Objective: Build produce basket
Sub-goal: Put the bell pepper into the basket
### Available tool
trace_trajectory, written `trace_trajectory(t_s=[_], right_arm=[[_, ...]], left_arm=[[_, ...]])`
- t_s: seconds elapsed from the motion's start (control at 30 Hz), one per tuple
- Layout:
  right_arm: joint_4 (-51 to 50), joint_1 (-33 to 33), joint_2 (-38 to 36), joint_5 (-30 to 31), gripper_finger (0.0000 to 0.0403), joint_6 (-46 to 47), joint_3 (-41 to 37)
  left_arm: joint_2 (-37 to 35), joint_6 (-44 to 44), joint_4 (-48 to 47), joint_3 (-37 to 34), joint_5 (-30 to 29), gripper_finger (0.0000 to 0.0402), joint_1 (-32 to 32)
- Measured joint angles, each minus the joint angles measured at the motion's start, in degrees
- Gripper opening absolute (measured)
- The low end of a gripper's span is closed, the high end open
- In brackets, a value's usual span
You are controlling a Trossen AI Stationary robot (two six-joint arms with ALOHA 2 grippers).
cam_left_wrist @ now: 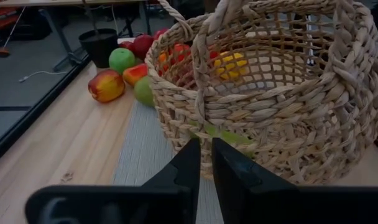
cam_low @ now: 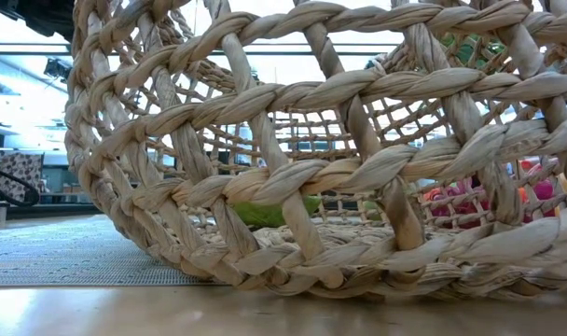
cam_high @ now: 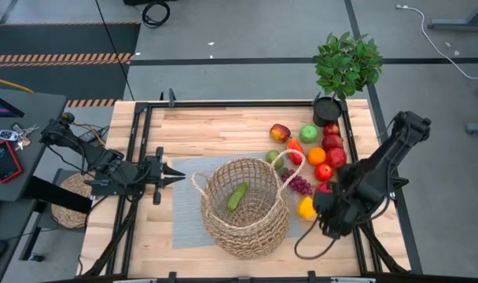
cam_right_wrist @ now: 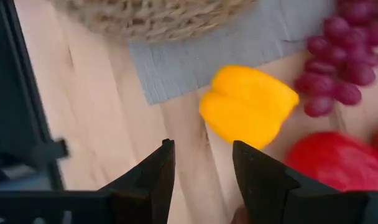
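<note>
Basket: seen from above, it is a large round tan open-weave piece with two thin loop handles, standing on a grey mat near the front middle of the wooden table. One green vegetable lies inside it. Right of the basket, the rest of the produce sits in a cluster: a red-yellow apple, a green apple, an orange, several red fruits, purple grapes and a yellow pepper. A potted plant stands at the far right corner. The left gripper hangs left of the basket, apart from it, fingers pressed together. The right gripper hovers just beside the yellow pepper, at the front right.

From table height, the basket's thick twisted weave fills the picture; the green vegetable shows through the gaps, with red and pink produce behind on the right.

The left wrist camera looks past its closed fingers at the basket wall, near but not touching. Yellow and red pieces show through the weave, and apples lie beside it.

The right wrist camera shows its fingers parted with nothing between them, over bare wood just short of the yellow pepper. Grapes and a red fruit lie nearby, and the basket's base rests on the mat.
</note>
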Motion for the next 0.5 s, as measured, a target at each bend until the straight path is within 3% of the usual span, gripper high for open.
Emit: trace_trajectory(t_s=[0.23,0.5], right_arm=[[4.03,-3.67,3.61,-0.68,0.0172,-7.88,-0.02],[4.25,-6.31,3.77,-0.86,0.0225,-17.99,-0.02]], left_arm=[[0.00,0.00,0.00,0.02,-1.83,0.0048,0.00],[0.02,-0.13,-0.07,0.04,-3.23,0.0048,0.00]])
